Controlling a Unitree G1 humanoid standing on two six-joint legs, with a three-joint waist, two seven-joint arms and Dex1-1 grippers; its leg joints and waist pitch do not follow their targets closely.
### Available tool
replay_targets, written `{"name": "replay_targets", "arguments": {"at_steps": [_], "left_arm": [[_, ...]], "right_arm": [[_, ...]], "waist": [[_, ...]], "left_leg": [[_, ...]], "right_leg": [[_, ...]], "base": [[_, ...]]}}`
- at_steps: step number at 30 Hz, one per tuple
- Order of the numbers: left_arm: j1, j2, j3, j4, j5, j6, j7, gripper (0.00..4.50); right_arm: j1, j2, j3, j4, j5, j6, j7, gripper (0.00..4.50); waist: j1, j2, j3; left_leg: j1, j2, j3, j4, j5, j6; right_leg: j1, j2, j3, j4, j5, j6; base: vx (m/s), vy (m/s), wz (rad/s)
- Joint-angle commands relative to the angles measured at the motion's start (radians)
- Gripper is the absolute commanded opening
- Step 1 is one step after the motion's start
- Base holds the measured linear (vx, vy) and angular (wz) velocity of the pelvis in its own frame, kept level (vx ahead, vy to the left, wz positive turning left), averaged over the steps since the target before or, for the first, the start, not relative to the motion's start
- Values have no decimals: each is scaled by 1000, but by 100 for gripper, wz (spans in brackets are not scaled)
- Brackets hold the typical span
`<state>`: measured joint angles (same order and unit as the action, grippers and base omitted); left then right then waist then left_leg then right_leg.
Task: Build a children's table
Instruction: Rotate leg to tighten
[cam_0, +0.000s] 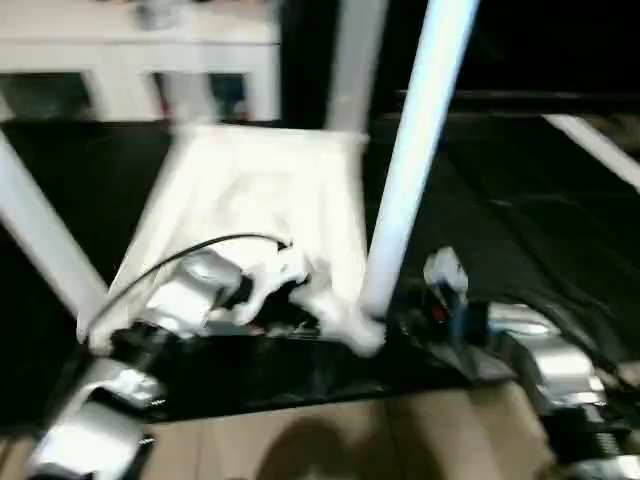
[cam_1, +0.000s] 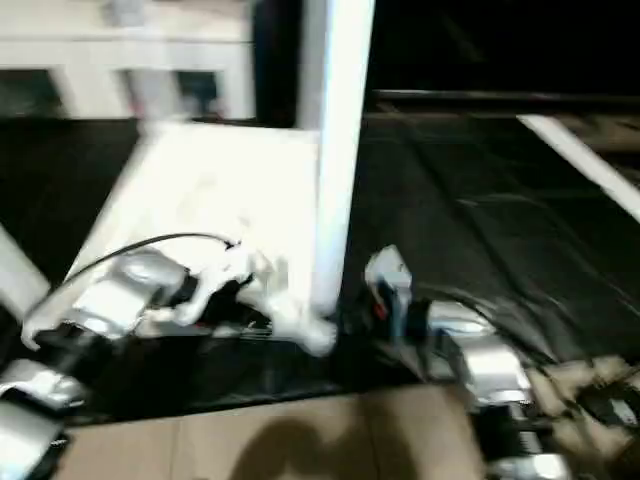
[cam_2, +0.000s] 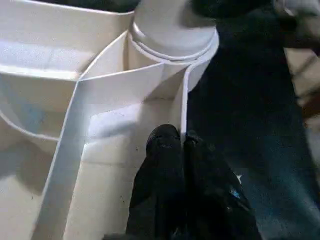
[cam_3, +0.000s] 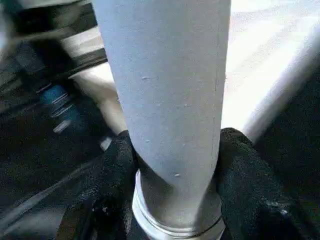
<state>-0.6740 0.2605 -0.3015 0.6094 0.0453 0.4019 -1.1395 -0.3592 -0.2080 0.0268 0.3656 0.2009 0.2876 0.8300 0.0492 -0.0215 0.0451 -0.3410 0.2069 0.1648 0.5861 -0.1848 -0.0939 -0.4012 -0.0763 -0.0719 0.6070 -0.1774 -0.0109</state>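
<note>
While the upturned table top (cam_0: 250, 200) is lying on a black mat (cam_0: 520, 220), a white cabinet (cam_0: 130, 50) is standing behind.
Right gripper (cam_3: 172, 165) is clasping an upright leg (cam_3: 165, 90) near its socket; left gripper (cam_2: 182, 145), fingers pressed together, is touching the corner rib.

Left gripper (cam_2: 181, 145) closed, right gripper (cam_3: 172, 165) seemingly clamped.

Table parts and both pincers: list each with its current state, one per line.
Tabletop: lying upside down on the dark floor, ribbed underside up.
Near leg: standing upright in the near corner socket.
Left leg: rising at a slant by the top's left side.
Left pincer: shut, its tips pressed together at the top's rim beside the socket.
Right pincer: shut on the near leg, just above its base.
</note>
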Motion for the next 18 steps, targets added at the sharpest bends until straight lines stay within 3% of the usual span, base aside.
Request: {"name": "replay_targets", "arguments": {"at_steps": [1, 4, 6, 7, 11, 14, 18], "left_arm": [[-31, -114, -26, -19, -62, 11, 26, 0], [-65, -171, 28, 28, -52, 34, 167, 0], [-78, -194, 53, 41, -46, 41, 222, 0], [-81, -201, 61, 41, -44, 43, 237, 0], [-72, -197, 59, 24, -40, 41, 236, 0], [-52, -180, 52, 6, -39, 29, 216, 0], [-31, -139, 30, -5, -26, -8, 174, 0]], "right_arm": [[-42, 98, 82, 41, -13, 38, -70, 195], [-105, 178, 62, 99, -52, 35, -229, 194], [-126, 213, 56, 112, -65, 42, -277, 194], [-132, 226, 56, 115, -69, 48, -287, 194], [-123, 221, 87, 109, -86, 28, -263, 194], [-110, 210, 94, 96, -80, 25, -232, 264], [-80, 169, 89, 68, -71, 2, -177, 299]], "waist": [[2, 3, -47], [-15, 2, -47], [-15, -1, -50], [-15, 2, -51], [-10, -3, -59], [-6, -4, -60], [-2, -4, -59]], "left_leg": [[-9, 0, -9, -71, -320, 3], [-12, -3, -10, -69, -320, 5], [-13, 0, -10, -72, -306, 11], [-14, 2, -10, -74, -298, 17], [-17, 9, -3, -74, -219, 40], [-16, 9, 4, -71, -181, 59], [-16, 9, 6, -71, -169, 66]], "right_leg": [[42, -59, 24, -123, -604, -64], [38, -54, 21, -120, -590, -74], [41, -55, 23, -119, -559, -79], [43, -54, 25, -114, -522, -92], [50, -54, 37, -94, -324, -153], [54, -56, 40, -88, -253, -192], [56, -57, 40, -90, -265, -186]], "base": [[0, 0, 0], [0, 0, 0], [0, 0, 0], [0, 0, 0], [16, 1, 1], [0, 0, 0], [0, 0, 0]]}}
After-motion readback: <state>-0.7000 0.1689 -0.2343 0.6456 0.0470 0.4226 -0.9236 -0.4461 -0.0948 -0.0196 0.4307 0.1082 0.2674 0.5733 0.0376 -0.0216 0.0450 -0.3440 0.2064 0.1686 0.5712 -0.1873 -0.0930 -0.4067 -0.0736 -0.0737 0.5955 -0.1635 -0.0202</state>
